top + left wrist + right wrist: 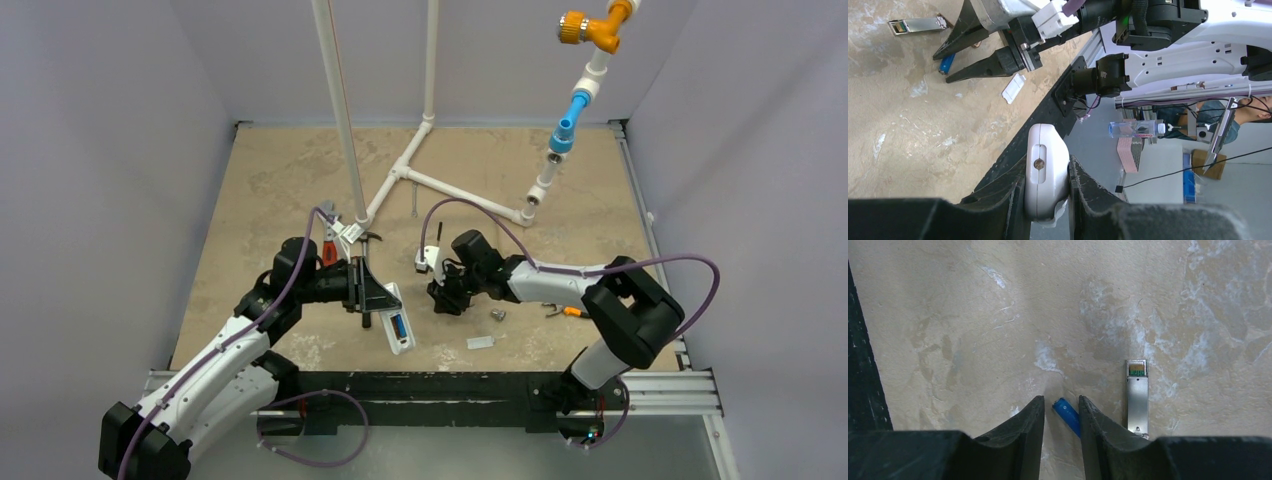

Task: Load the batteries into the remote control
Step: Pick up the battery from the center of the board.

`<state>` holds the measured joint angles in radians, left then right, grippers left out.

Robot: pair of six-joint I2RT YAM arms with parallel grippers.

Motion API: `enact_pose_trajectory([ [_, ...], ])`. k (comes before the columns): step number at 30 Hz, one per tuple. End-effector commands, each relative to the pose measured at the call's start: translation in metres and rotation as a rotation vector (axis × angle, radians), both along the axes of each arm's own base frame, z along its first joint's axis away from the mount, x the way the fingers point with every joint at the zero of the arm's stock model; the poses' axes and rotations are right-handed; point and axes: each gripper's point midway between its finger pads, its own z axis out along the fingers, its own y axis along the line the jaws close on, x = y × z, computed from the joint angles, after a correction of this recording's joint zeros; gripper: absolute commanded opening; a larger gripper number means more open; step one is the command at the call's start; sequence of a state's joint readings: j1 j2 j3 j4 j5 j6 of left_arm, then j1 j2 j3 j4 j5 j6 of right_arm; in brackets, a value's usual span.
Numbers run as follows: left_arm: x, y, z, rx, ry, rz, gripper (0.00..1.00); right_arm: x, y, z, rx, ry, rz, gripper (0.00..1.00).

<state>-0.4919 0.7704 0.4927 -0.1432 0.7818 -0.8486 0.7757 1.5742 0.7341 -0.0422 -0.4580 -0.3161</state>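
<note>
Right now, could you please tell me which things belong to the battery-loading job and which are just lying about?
Job: remote control in the left gripper, one battery already inside it; second battery at the right gripper; likely the small cover piece.
Lying about: silver module, stubby metal cylinder, white pipe frame.

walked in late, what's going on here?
Loading batteries. The left fingers are shut on the slim white plastic remote control, which already seems to have one blue cylindrical battery in its back recess. The right fingers are down at the tan table, open on either side of a second blue battery lying there, not gripping it. The small flat grey-white cover piece lies nearby.
</note>
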Motion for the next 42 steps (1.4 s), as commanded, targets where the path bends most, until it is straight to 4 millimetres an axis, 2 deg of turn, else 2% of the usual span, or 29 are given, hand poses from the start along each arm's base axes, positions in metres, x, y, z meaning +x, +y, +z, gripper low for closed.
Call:
enact_pose_trajectory([
  [1, 0.000, -0.002, 0.009, -0.028, -0.042, -0.022, 0.00, 0.002, -0.005, 0.006, -0.026, 0.038, -0.092, 0.31],
  [13, 0.001, -0.002, 0.009, -0.028, -0.039, -0.025, 0.00, 0.011, -0.008, -0.001, -0.105, 0.086, -0.177, 0.34],
  [17, 0.001, -0.003, 0.010, -0.028, -0.040, -0.025, 0.00, 0.013, -0.007, 0.005, -0.112, 0.068, -0.156, 0.35],
  [22, 0.002, -0.003, 0.011, -0.029, -0.041, -0.027, 0.00, 0.017, -0.011, 0.017, -0.169, -0.003, -0.068, 0.40],
  [25, 0.002, -0.003, 0.012, -0.031, -0.044, -0.027, 0.00, 0.013, -0.007, 0.027, -0.131, -0.043, 0.012, 0.42],
  [28, 0.002, -0.003, 0.011, -0.029, -0.041, -0.027, 0.00, 0.008, -0.007, 0.033, -0.111, -0.092, 0.107, 0.49],
  [38, 0.001, -0.003, 0.009, -0.029, -0.039, -0.026, 0.00, 0.004, -0.023, 0.022, -0.195, -0.217, 0.365, 0.49],
  [42, 0.001, -0.002, 0.010, -0.030, -0.043, -0.023, 0.00, 0.010, -0.025, 0.019, -0.215, -0.265, 0.400, 0.49],
])
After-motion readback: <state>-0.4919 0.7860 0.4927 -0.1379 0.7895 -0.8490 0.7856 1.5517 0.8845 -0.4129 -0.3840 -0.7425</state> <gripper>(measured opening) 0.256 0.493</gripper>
